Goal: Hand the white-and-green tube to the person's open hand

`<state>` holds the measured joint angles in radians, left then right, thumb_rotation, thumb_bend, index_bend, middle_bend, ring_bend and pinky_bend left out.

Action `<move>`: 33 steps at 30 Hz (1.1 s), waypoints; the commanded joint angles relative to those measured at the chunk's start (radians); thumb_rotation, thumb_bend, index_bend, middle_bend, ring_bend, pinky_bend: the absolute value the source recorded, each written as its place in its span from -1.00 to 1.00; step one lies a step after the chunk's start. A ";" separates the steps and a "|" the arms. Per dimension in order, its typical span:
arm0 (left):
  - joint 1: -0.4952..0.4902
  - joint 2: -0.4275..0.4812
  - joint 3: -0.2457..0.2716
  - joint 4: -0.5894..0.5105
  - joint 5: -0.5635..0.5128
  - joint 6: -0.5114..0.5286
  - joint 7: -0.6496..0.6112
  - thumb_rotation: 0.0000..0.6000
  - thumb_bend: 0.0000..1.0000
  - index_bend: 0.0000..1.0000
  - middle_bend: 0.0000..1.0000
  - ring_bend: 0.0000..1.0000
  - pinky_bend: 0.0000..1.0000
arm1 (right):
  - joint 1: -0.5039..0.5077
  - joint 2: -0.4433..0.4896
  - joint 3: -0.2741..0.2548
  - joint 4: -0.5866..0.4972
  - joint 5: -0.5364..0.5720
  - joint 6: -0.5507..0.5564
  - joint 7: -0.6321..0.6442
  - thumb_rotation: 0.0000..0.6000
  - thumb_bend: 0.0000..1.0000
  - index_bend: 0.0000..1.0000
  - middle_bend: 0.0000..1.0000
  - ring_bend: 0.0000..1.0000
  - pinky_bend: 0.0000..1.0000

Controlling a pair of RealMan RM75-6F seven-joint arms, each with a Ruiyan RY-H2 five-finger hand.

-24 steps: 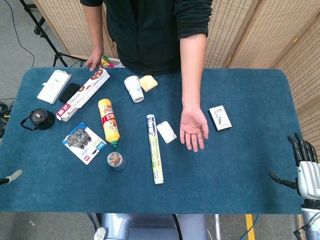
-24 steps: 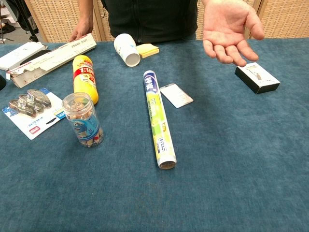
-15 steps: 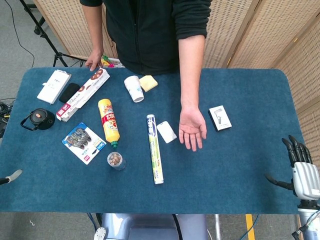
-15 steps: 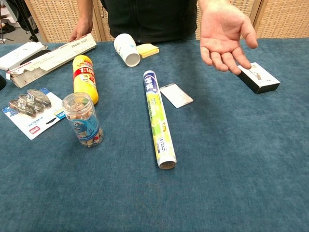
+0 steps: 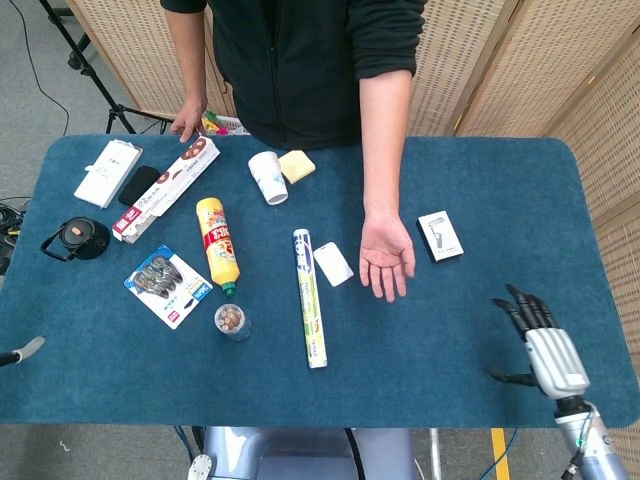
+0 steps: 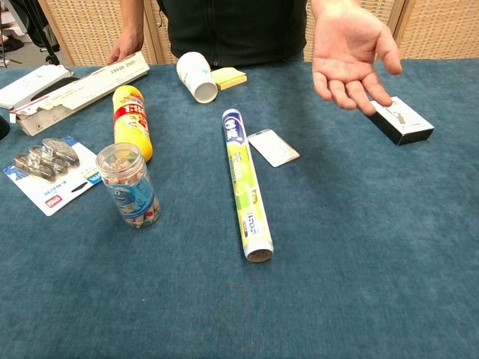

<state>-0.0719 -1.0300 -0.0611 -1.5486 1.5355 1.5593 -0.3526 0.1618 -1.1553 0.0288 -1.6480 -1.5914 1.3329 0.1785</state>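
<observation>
The white-and-green tube (image 5: 310, 297) lies lengthwise on the blue table, also plain in the chest view as the tube (image 6: 245, 181). The person's open hand (image 5: 386, 258) hovers palm up just right of it, seen as the palm (image 6: 352, 54) in the chest view. My right hand (image 5: 540, 335) is over the table's right front part, fingers spread, holding nothing, well right of the tube. Of my left hand only a grey tip (image 5: 22, 351) shows at the left edge; its fingers are hidden.
A white card (image 5: 333, 264) lies between tube and palm. A black-and-white box (image 5: 440, 236) sits right of the palm. Left of the tube are a yellow bottle (image 5: 219, 244), a clear jar (image 5: 231, 321), a blister pack (image 5: 168, 285), a paper cup (image 5: 268, 177) and a long box (image 5: 166, 187).
My right hand has moved left and inward from the table's right edge onto the table. The person's palm has shifted only slightly. The tube has not moved.
</observation>
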 commanded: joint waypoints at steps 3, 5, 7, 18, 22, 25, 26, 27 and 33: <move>-0.006 -0.002 -0.002 -0.003 -0.011 -0.016 0.011 1.00 -1.00 -0.97 -1.00 -1.00 -1.00 | 0.090 -0.012 -0.028 -0.056 -0.060 -0.125 0.003 1.00 -1.00 -0.71 -1.00 -1.00 -0.93; -0.007 -0.002 -0.002 -0.003 -0.014 -0.020 0.011 1.00 -1.00 -0.97 -1.00 -1.00 -1.00 | 0.106 -0.020 -0.031 -0.068 -0.074 -0.141 -0.026 1.00 -1.00 -0.69 -1.00 -1.00 -0.93; -0.008 -0.002 -0.002 -0.002 -0.015 -0.024 0.010 1.00 -1.00 -0.97 -1.00 -1.00 -1.00 | 0.115 -0.033 -0.036 -0.075 -0.084 -0.152 -0.049 1.00 -1.00 -0.66 -0.99 -1.00 -0.93; -0.013 -0.001 -0.003 -0.001 -0.019 -0.035 0.006 1.00 -1.00 -0.97 -1.00 -1.00 -1.00 | 0.253 -0.115 -0.076 -0.035 -0.234 -0.257 0.065 1.00 -0.93 -0.58 -0.88 -1.00 -0.93; -0.016 -0.001 -0.004 0.000 -0.023 -0.042 0.005 1.00 -1.00 -0.97 -1.00 -1.00 -1.00 | 0.341 -0.155 -0.081 0.041 -0.317 -0.285 0.140 1.00 -0.33 -0.58 -0.82 -1.00 -0.93; -0.018 -0.002 -0.005 0.001 -0.027 -0.047 0.007 1.00 -1.00 -0.97 -1.00 -1.00 -1.00 | 0.376 -0.181 -0.082 0.071 -0.351 -0.290 0.135 1.00 0.11 -0.56 -0.78 -1.00 -0.91; -0.019 -0.002 -0.005 0.002 -0.028 -0.051 0.008 1.00 -1.00 -0.97 -1.00 -1.00 -1.00 | 0.389 -0.192 -0.080 0.078 -0.358 -0.297 0.121 1.00 0.20 -0.55 -0.78 -1.00 -0.91; -0.021 -0.003 -0.005 0.002 -0.030 -0.054 0.010 1.00 -1.00 -0.97 -1.00 -1.00 -1.00 | 0.401 -0.203 -0.076 0.080 -0.360 -0.306 0.103 1.00 0.34 -0.54 -0.76 -1.00 -0.91; -0.024 -0.003 -0.006 0.002 -0.034 -0.062 0.013 1.00 -1.00 -0.97 -1.00 -1.00 -1.00 | 0.442 -0.266 -0.042 0.082 -0.326 -0.360 -0.010 1.00 0.74 -0.48 -0.72 -1.00 -0.91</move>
<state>-0.0955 -1.0335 -0.0672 -1.5463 1.5010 1.4977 -0.3393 0.5847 -1.3939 -0.0295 -1.5707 -1.9326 0.9967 0.2112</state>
